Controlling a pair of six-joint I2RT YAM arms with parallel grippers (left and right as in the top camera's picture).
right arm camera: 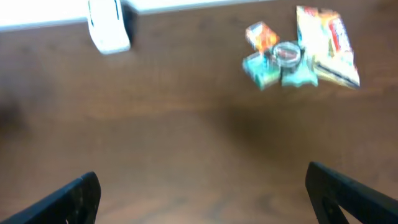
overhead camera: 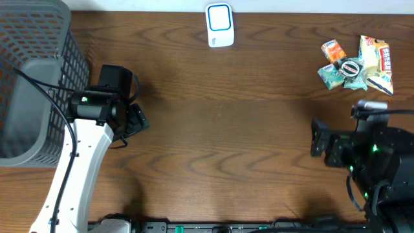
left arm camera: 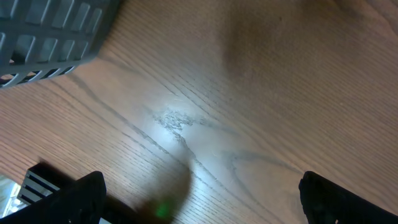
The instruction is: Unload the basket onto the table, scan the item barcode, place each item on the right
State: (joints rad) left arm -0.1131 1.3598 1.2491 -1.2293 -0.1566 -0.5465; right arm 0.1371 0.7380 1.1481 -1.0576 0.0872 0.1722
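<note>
A small pile of snack items lies at the table's far right: a yellow-and-red packet, an orange packet, a teal packet and a round lidded cup. The pile also shows at the top right of the right wrist view. A white barcode scanner with a blue face stands at the back centre, and this scanner appears at the upper left of that wrist view. My right gripper is open over bare wood, short of the pile. My left gripper is open, empty, near the basket.
A grey mesh basket fills the far left; its corner shows in the left wrist view. The brown wooden table spreads between the two arms.
</note>
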